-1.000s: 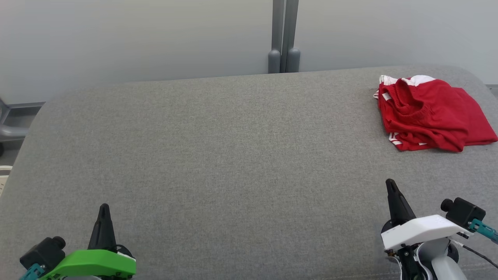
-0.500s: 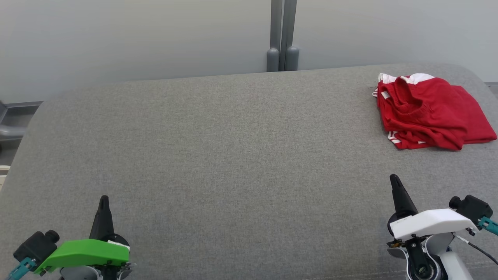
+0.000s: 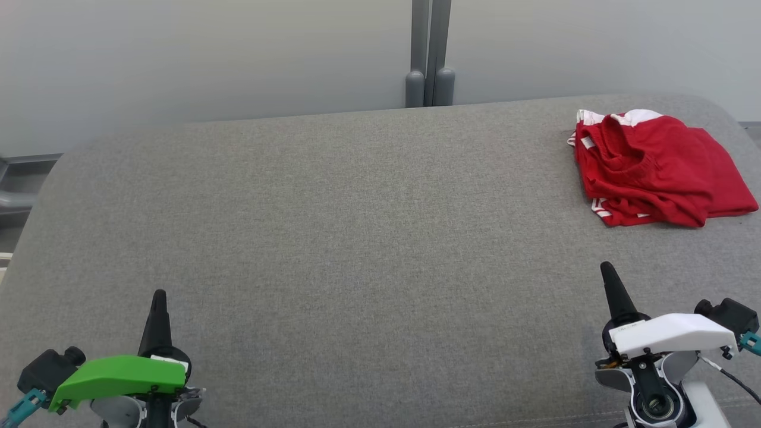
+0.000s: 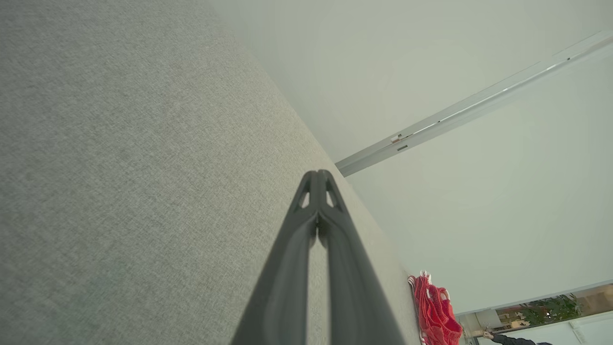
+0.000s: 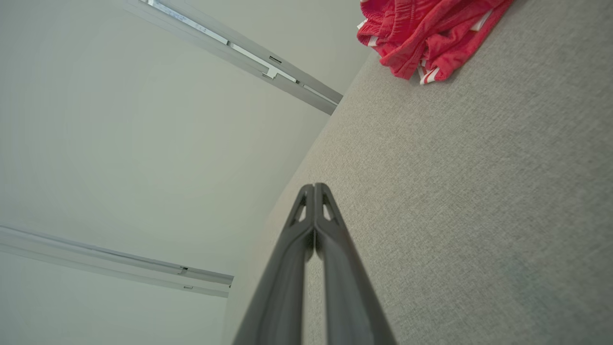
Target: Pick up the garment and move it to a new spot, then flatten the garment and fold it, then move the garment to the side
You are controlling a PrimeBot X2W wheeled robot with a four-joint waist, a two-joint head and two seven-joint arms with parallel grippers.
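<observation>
The garment (image 3: 654, 169) is a red piece with white trim, lying folded in a loose bundle at the far right of the grey fabric surface (image 3: 357, 226). It also appears at the top of the right wrist view (image 5: 426, 33) and small at the bottom right of the left wrist view (image 4: 436, 316). My left gripper (image 3: 158, 295) rests at the lower left, shut and holding nothing, far from the garment. My right gripper (image 3: 606, 267) stands at the lower right, shut and empty, a short way in front of the garment. Both pairs of fingertips (image 4: 316, 175) (image 5: 313, 188) are pressed together.
A pale wall with a grey vertical post (image 3: 429, 53) runs behind the grey surface. The surface's rounded left corner (image 3: 35, 196) drops off toward grey floor fittings. A broad stretch of bare fabric lies between the two grippers.
Both grippers have drifted slightly: the left tip rose in view, the right tip moved up and right. The whole head view shifted a little, so the camera moved. The garment lies as before.
</observation>
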